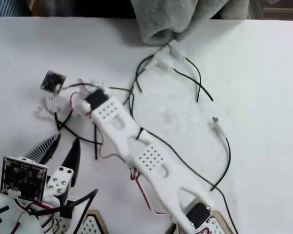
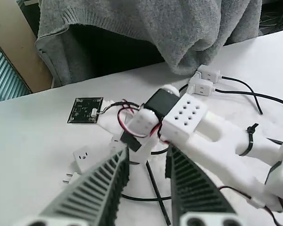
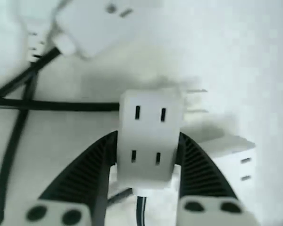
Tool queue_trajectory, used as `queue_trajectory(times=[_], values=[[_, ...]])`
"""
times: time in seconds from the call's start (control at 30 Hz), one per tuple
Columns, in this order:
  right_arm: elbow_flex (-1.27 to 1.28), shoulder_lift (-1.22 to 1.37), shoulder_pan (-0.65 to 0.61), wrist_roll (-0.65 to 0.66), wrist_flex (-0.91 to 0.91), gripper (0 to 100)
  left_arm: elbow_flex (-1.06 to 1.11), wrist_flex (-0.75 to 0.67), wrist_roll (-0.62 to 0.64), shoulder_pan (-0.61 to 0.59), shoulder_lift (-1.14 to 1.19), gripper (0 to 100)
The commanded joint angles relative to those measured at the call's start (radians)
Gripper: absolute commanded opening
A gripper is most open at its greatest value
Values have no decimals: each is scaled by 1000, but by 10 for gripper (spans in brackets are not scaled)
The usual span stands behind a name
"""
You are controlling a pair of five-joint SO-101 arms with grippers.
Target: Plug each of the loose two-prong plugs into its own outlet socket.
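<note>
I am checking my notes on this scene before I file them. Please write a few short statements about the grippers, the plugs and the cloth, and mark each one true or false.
1. The right gripper is shut on a white plastic outlet block that has pairs of slots. True.
2. The left gripper holds a plug. False: it is open and empty.
3. A white plug on a black cable lies on the white table, held by no gripper. True.
4. The grey knitted cloth lies beside the arm bases. False: it lies at the far edge of the table, opposite the bases.
</note>
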Motion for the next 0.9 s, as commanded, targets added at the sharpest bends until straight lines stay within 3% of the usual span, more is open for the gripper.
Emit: queue_trajectory(times=[0.0, 0.13, 0.3, 0.53, 0.73, 0.87], values=[[-41, -213, 77, -8, 96, 66, -2, -12, -11, -7, -1, 141], [-41, -351, 122, -144, 202, 67, 0, -12, -11, -7, -1, 142], [-35, -506, 234, -439, 378, 68, 2, -12, -11, -7, -1, 142], [204, -676, 472, -787, 386, 67, 6, -14, -11, -7, -1, 142], [575, -908, 483, -812, 384, 67, 8, -21, -11, -4, -1, 142], [832, -1106, 437, -684, 377, 67, 8, -21, -11, -5, -1, 142]])
